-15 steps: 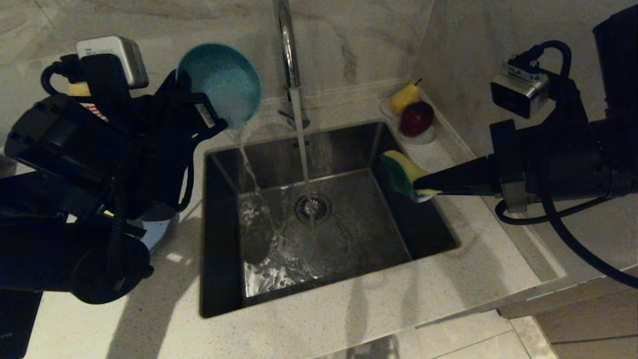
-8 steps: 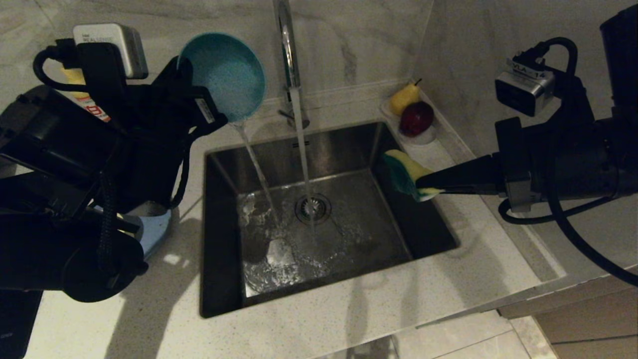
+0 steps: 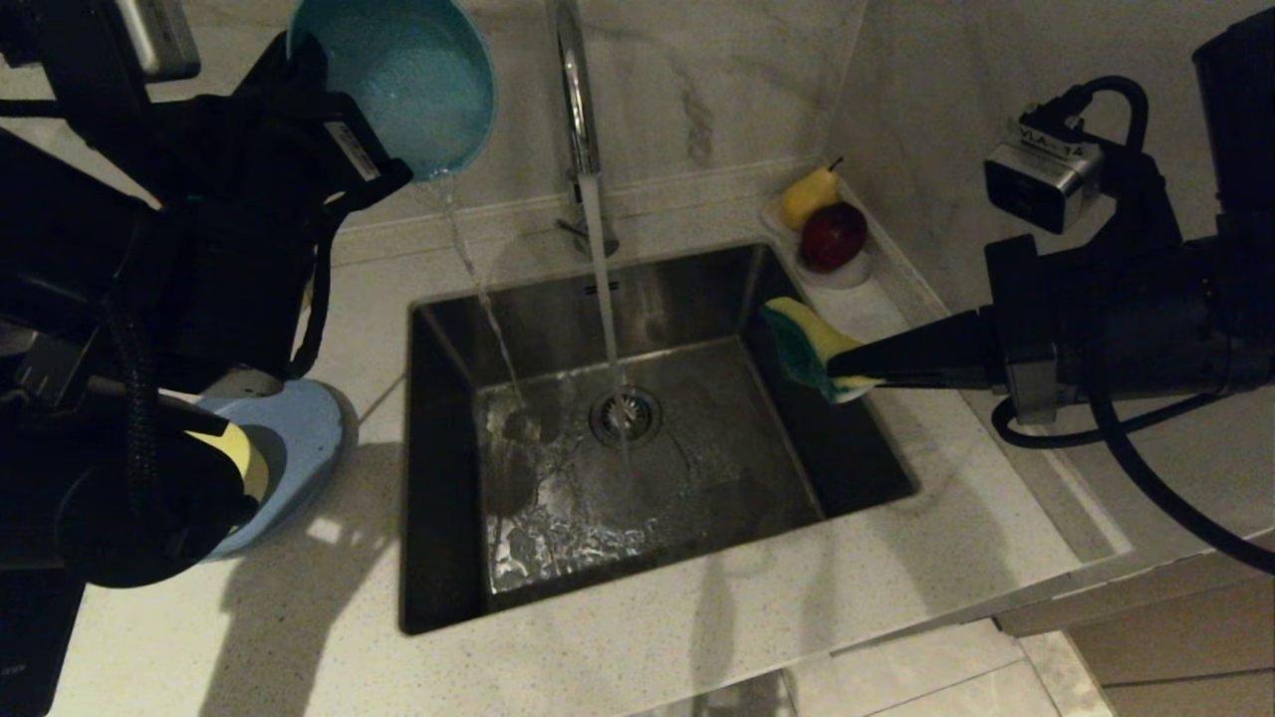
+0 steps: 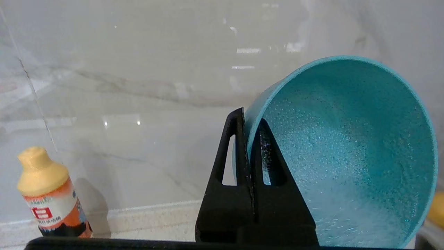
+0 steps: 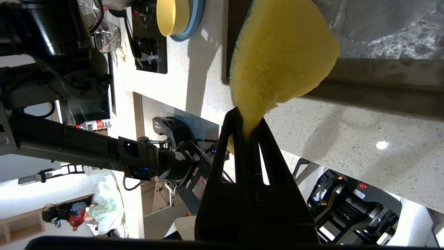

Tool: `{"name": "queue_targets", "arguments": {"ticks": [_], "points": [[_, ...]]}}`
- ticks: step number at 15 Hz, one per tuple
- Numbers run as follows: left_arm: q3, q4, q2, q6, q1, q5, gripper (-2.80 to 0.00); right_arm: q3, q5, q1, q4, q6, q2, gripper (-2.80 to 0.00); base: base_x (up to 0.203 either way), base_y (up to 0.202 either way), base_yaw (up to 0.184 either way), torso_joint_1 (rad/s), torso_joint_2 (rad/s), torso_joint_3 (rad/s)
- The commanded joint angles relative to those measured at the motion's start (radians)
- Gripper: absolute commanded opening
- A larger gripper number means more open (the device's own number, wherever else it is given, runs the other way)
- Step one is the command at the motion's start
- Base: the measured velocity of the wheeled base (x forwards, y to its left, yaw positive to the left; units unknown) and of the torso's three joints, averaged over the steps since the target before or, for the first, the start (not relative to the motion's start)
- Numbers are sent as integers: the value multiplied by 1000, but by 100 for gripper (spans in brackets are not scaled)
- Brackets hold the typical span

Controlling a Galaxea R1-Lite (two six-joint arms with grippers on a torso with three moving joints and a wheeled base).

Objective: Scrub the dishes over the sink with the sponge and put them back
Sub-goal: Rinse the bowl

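Observation:
My left gripper (image 3: pixel 388 164) (image 4: pixel 248 118) is shut on the rim of the teal-blue bowl (image 3: pixel 398 80) (image 4: pixel 347 149). It holds the bowl tipped, high above the back left corner of the sink (image 3: pixel 697 468), and a thin stream of water falls from it into the basin. At the sink's right edge my right gripper (image 3: pixel 835 373) (image 5: pixel 247 119) is shut on the squashed yellow and green sponge (image 3: pixel 802 349) (image 5: pixel 281 59). The light-blue plate (image 3: pixel 299 438) (image 5: pixel 196 17) lies on the counter left of the sink. On it sits the pale yellow bowl (image 3: pixel 239 453) (image 5: pixel 171 14), partly behind my left arm.
The chrome tap (image 3: pixel 573 90) runs water onto the drain strainer (image 3: pixel 625 413). A small dish with a pear (image 3: pixel 807 194) and a red apple (image 3: pixel 832 237) stands at the back right corner. An orange bottle (image 4: pixel 48 194) stands by the marble wall.
My left gripper has lifted the teal bowl straight up, and its pour has thinned. The plate and yellow bowl now show more. The right arm has kept still.

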Motion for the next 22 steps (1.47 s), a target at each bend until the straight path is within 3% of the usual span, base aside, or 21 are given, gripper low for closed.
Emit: {"name": "queue_targets", "arguments": {"ticks": [1,15,22], "points": [[-2,-8,-10,2,0,4,-280,-2,2,1,2,3,1,-280,0,0,0,0,0,0],[2,-8,-11,6,0,-18,-280,-2,2,1,2,3,1,-280,0,0,0,0,0,0],[39,-8,-3,1,0,2,-280,-1,2,1,2,3,-8,-280,0,0,0,0,0,0]]}}
